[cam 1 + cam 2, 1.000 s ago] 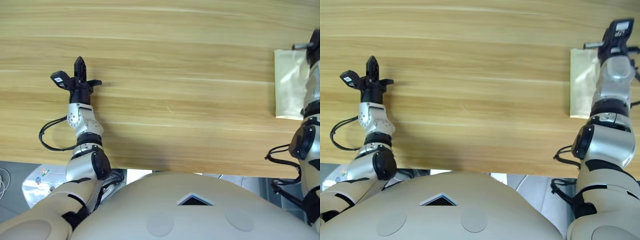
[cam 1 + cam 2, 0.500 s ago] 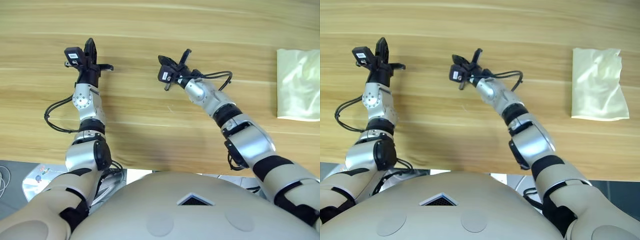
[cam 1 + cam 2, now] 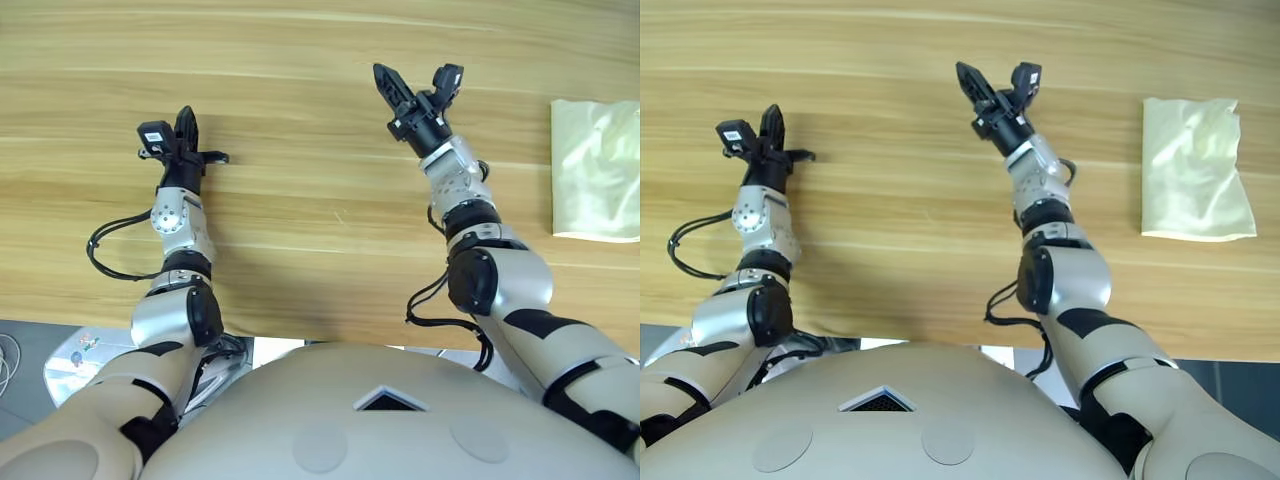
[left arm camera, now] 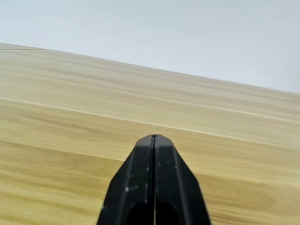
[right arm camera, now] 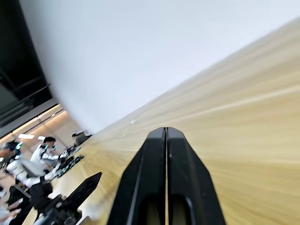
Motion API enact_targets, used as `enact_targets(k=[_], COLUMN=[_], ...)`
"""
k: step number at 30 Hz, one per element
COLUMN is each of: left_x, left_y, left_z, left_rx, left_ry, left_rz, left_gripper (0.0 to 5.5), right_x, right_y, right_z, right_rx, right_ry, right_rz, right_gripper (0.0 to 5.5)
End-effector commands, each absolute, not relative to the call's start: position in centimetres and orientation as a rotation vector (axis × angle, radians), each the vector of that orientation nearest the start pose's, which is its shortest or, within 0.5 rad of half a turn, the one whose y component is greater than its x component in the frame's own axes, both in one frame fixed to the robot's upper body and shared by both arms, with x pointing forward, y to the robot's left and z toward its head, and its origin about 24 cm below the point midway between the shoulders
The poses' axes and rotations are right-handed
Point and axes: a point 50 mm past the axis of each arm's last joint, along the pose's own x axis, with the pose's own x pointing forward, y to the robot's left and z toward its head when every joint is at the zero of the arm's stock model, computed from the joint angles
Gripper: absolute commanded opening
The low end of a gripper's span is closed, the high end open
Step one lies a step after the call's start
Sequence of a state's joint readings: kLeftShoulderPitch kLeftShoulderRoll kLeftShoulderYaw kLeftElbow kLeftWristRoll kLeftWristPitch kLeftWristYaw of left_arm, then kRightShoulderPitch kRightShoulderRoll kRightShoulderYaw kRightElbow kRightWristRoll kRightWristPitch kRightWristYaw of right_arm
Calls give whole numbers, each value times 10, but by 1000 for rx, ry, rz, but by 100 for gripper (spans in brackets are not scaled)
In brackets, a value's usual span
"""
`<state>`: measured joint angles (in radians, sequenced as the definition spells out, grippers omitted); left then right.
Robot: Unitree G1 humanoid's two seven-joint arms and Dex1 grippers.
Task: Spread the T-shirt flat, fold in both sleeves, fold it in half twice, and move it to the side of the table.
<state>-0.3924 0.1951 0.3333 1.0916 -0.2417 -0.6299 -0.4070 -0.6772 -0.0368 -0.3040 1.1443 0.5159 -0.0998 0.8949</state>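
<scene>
Now right jaws swung rightward, nearer folded T-shirt [image 3: 597,165]; left jaws drew back slightly; both pressed together.

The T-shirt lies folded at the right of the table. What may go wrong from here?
The right gripper hangs over the table, left of the folded T-shirt; a swing to the right might brush it and open the folds. The left arm's cable loop might snag on the table edge.

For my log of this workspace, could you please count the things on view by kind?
T-shirt, folded: 1
Grippers, the left gripper and the right gripper: 2
Wooden table: 1
Total: 4
</scene>
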Motion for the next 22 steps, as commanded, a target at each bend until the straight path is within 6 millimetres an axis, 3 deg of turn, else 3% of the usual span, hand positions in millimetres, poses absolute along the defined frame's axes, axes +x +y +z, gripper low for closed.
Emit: enact_targets(k=[1,6,11,16,22], left_x=[282,285,287,288,289], left_y=[231,233,232,236,237], left_z=[-18,-19,-21,-21,-22], left_rx=[-124,-171,-188,-172,-131], left_ry=[-9,4,30,55,75], left_rz=[-13,2,16,55,67], left_gripper=[0,0,0,0,0], right_x=[343,341,341,340,337], right_y=[-133,-136,-152,-161,-146], right_z=[18,8,-5,-9,-6], right_rx=[710,629,511,-384,-1002], right_ry=[103,184,303,283,60], right_rz=[554,491,300,105,30], right_gripper=[2,2,2,2,2])
